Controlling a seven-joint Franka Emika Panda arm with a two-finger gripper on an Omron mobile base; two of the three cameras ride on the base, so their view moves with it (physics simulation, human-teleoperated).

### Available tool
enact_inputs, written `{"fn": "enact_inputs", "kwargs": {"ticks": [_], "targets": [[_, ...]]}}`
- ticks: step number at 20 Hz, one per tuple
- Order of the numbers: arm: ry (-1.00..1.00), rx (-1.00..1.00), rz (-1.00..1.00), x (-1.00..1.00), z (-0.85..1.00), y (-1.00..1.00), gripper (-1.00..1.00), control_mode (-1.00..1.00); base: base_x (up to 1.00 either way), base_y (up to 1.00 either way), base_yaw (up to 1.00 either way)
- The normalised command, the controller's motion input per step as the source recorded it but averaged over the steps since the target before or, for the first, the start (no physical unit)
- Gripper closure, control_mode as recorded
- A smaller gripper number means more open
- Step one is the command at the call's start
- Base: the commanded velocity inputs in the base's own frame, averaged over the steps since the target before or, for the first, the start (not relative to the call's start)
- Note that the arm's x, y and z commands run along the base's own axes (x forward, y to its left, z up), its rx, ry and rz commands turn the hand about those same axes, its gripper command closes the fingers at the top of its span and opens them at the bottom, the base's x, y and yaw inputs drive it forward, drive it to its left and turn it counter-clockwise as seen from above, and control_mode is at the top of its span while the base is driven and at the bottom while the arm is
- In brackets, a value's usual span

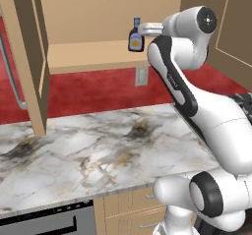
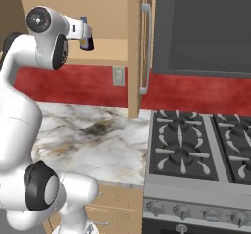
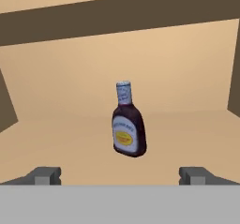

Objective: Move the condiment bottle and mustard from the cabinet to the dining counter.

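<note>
Hand view puts the fingers (image 3: 47,175) spread wide and empty, tips low at either side, with the condiment bottle (image 3: 127,124) standing upright on the cabinet (image 1: 83,57) shelf just ahead, centred between them. To do this well, advance straight, keep level, and close round the body, not the narrow neck.

All three pictures are evenly and brightly lit with flat, rendered light from no clear source, and nothing is blown out or lost in the dark. Shadows are soft: the cabinet (image 1: 78,42) interior darkens under its upper panel, and the marble worktop (image 1: 88,150) carries only faint shading with no glare. Edges look slightly soft and pixelated, most so on the condiment bottle (image 3: 127,124) label in the hand view, without edge distortion.
</note>
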Motion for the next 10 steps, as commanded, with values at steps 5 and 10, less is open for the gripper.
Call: {"fn": "enact_inputs", "kwargs": {"ticks": [5,10], "targets": [[0.00,0.00,0.00,0.31,0.00,0.00,-1.00,-1.00,0.00,0.00,0.00],[0.00,0.00,0.01,0.28,0.00,0.00,-1.00,-1.00,0.00,0.00,0.00]]}}
